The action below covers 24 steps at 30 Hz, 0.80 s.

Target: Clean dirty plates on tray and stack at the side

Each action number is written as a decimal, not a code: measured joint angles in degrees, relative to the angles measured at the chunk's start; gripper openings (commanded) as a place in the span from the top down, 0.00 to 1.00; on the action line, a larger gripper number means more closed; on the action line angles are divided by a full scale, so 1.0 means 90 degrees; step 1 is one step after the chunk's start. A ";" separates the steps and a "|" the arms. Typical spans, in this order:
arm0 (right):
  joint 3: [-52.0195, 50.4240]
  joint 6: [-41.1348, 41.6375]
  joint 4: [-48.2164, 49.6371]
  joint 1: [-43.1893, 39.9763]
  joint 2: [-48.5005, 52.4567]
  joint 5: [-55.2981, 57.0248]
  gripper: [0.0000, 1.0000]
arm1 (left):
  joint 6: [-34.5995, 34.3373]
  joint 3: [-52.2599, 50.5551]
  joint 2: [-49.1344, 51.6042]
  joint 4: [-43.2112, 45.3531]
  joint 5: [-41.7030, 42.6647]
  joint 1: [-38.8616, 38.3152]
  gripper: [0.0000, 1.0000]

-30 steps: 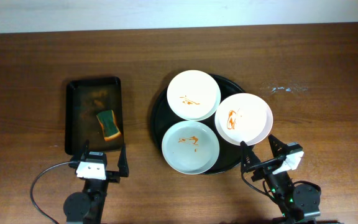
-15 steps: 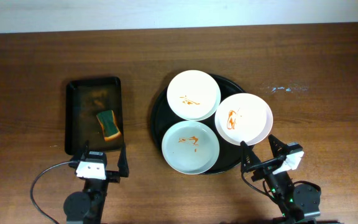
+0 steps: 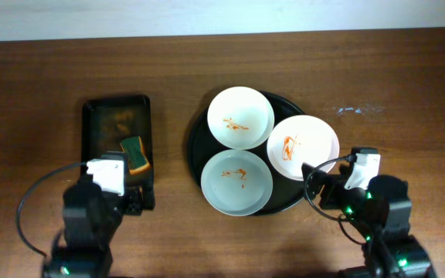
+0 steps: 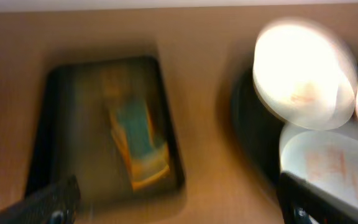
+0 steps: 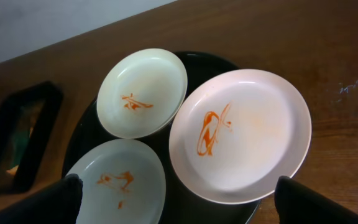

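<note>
Wooden table (image 3: 37, 69): black tray (image 3: 194, 143) holds three smeared plates (image 3: 241, 117); rectangular tray (image 3: 103, 123) holds sponge (image 3: 134, 154); left end effector (image 4: 179, 182), right end effector (image 5: 179, 182) apart.

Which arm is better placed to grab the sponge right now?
Left. The left gripper hangs open at the small tray's near edge, right by the sponge. The right gripper is far off, beside the plates.

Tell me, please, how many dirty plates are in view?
3: the far white plate on the tray, the right white plate overhanging its rim, the blue-green plate nearest the robot. None seem hidden.
</note>
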 measured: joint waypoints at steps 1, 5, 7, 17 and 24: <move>0.0466 -0.0085 -0.0605 0.0000 0.0447 0.0005 0.01 | 0.0000 0.0556 0.0493 -0.0617 0.0019 0.0000 0.01; 0.1860 -0.0682 -0.1613 0.0000 0.1734 0.0007 0.01 | 0.0002 0.2297 0.2028 -0.2123 0.0017 -0.0005 0.01; 0.2169 -0.0814 -0.1753 0.0000 0.1931 0.0007 0.01 | 0.0000 0.2497 0.2259 -0.2215 0.0044 -0.0005 0.01; 0.2200 -0.0886 -0.1967 0.0000 0.2174 0.0301 0.01 | -0.0068 0.3570 0.4716 -0.0831 -0.0576 -0.0005 0.25; 0.2203 -0.0889 -0.2025 0.0000 0.2266 0.0321 0.01 | -0.0396 0.3704 0.6938 -0.0687 -0.0612 0.0352 0.37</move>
